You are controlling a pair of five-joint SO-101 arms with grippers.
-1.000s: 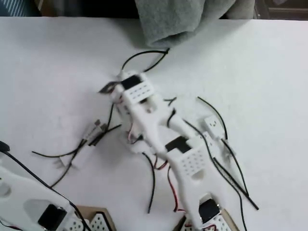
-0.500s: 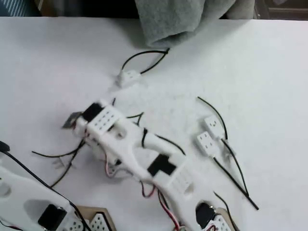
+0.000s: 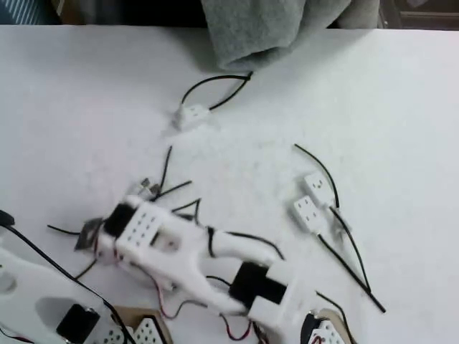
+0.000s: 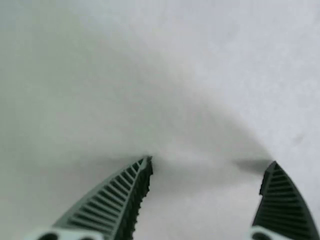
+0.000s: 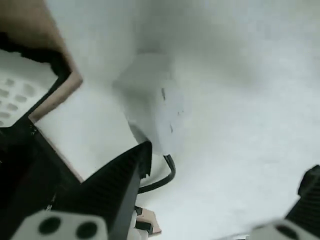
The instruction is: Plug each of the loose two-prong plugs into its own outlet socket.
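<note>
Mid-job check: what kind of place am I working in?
Most likely a lab or hobby bench set up for robot practice: a plain white table, loose outlet sockets with short wires, and a grey cloth at the far edge.

The right arm (image 3: pixel 193 251) lies stretched low over the white table (image 3: pixel 401 93), from the lower right corner toward the left. Its gripper (image 3: pixel 89 235) is above thin black wires (image 3: pixel 61 231). A loose plug (image 3: pixel 147 188) lies near it. One socket (image 3: pixel 192 115) with a curved cord sits farther up. Two more, the upper socket (image 3: pixel 319 188) and the lower socket (image 3: pixel 308 213), lie side by side at the right. A grey cloth (image 3: pixel 265 29) hangs over the far edge.
</note>
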